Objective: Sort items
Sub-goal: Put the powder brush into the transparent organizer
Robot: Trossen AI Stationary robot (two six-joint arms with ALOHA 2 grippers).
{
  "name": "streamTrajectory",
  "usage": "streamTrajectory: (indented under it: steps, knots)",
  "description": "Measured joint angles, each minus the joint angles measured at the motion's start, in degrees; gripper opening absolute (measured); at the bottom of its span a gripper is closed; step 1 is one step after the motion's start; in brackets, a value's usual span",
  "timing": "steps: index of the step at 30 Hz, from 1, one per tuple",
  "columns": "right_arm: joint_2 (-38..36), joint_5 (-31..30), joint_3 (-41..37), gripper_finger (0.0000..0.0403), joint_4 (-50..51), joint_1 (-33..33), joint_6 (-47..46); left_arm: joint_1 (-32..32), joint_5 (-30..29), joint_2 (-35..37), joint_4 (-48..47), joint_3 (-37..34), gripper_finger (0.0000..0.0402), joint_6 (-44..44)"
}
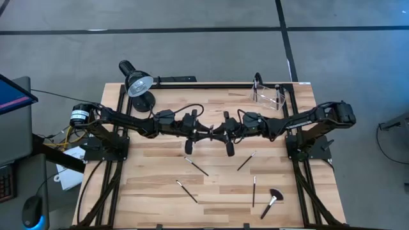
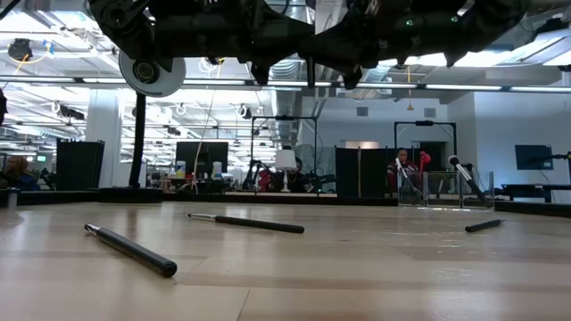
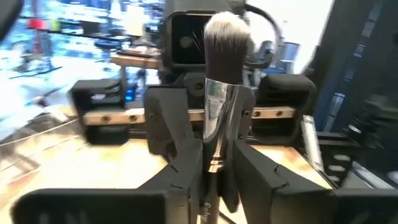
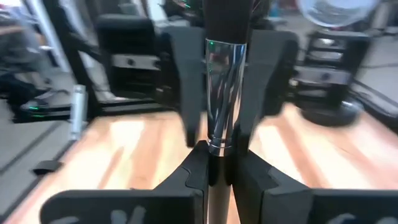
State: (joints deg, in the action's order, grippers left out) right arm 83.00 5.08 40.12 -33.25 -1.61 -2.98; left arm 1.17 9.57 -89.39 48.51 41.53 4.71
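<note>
1. A black desk lamp with a round silver head (image 1: 137,84) stands at the far left corner of the light wooden slatted desk (image 1: 160,198), and a clear plastic container (image 1: 269,94) sits near the far right corner.
2. Both dark arms reach inward and meet above the middle of the desk, well clear of the brushes lying below.
3. Between them is a makeup brush with a black handle, shiny silver ferrule and grey-white bristle tip (image 3: 225,74), held upright in the air.
4. The left gripper (image 3: 214,171) has its fingers set loosely about the handle; whether they press it cannot be told.
5. The right gripper (image 4: 217,167) is clamped on the same brush just below the ferrule.
6. Loose on the desk lie slim dark brushes (image 1: 197,166), (image 1: 187,191), (image 1: 246,160), (image 1: 254,191), and a black fan-headed brush (image 1: 272,200) toward the near right.
</note>
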Motion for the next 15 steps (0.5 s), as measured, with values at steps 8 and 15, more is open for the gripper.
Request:
streamTrajectory:
  steps: [8,15]
  knots:
    - [-8.4,-8.0,-0.1,0.0032,14.8,-0.2,0.0,0.2,-3.6,4.6,0.0,0.0,0.016,1.8]
    - [-19.5,-23.1,-3.6,0.0032,29.3,-1.8,-0.6,0.2,-9.4,9.4,-0.7,0.0,0.0191,1.7]
